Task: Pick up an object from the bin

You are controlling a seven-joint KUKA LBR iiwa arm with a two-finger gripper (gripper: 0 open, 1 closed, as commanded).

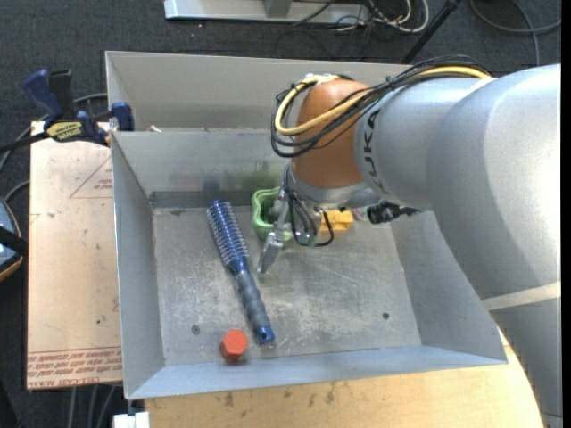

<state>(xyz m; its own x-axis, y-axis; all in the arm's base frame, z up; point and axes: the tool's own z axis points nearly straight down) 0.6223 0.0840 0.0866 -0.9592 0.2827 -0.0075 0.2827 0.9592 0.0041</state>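
Low over the floor of the bin (134,239): gripper (270,255), spread or closed impossible to tell. Just left of it, blue hairbrush (234,255) lying aslant. Close behind it, green plastic piece (262,207). Well off toward the front left, small red block (234,345).

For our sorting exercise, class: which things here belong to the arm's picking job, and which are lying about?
Job in hand: gripper; grey bin; blue hairbrush beside the gripper; green object behind it.
Lying about: small red block by the bin's near wall; cables outside the bin.
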